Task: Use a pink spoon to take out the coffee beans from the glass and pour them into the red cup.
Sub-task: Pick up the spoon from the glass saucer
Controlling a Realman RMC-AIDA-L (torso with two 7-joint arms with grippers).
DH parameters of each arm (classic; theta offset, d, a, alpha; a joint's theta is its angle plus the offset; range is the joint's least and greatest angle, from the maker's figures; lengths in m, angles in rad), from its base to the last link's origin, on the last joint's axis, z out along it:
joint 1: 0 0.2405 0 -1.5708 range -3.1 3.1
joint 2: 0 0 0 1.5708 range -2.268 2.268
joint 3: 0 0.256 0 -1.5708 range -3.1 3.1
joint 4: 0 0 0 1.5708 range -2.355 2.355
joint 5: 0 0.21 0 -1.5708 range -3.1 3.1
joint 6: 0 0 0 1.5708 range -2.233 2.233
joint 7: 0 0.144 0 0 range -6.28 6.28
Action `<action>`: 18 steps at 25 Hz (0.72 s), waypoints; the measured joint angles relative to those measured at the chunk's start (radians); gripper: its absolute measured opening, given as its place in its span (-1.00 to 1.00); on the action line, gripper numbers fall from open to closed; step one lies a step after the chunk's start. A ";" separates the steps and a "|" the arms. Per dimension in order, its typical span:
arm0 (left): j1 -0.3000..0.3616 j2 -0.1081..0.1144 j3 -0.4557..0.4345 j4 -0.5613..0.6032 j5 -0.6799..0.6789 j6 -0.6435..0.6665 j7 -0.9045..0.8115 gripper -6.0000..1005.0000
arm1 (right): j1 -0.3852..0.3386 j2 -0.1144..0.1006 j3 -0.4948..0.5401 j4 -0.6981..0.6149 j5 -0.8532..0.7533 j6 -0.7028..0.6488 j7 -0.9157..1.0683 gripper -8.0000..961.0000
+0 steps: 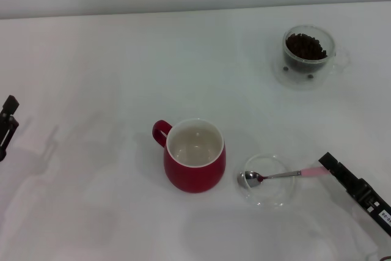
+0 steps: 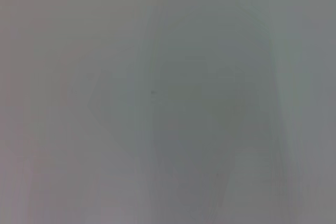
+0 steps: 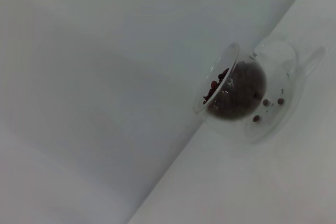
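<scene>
Head view: right gripper [image 1: 324, 164] at pink spoon [image 1: 278, 175] handle tip, grip cannot tell. Spoon bowl lies in shallow dish [image 1: 269, 180], red cup [image 1: 194, 156] beyond. Glass [image 1: 308, 53] with coffee beans [image 1: 305, 46] far ahead (few beans on saucer). Left gripper [image 1: 7, 128] idle at edge.

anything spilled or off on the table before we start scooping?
A few loose coffee beans lie on the saucer under the glass, outside it. Otherwise nothing stands out: red cup upright and empty, pink spoon resting in the shallow dish.
</scene>
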 joint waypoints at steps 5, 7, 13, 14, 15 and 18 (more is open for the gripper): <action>-0.002 0.000 0.000 0.003 -0.003 0.000 0.000 0.12 | 0.000 0.000 -0.001 0.000 0.000 0.000 -0.003 -0.18; -0.002 0.000 -0.001 0.003 -0.004 0.002 0.000 0.12 | 0.000 0.000 0.002 0.001 -0.003 0.000 -0.003 -0.31; -0.002 0.000 -0.003 0.004 -0.006 0.008 0.001 0.12 | 0.003 0.000 0.008 0.001 -0.015 0.000 0.000 -0.56; -0.002 0.000 -0.004 0.004 -0.006 0.009 0.001 0.12 | 0.005 0.000 0.008 0.001 -0.017 0.000 0.002 -0.57; -0.001 0.000 -0.004 0.004 -0.006 0.010 0.001 0.12 | 0.006 0.000 0.008 0.001 -0.019 0.000 0.002 -0.59; -0.001 0.000 -0.005 0.004 -0.006 0.012 0.001 0.12 | 0.008 0.000 0.009 0.001 -0.022 0.004 0.005 -0.64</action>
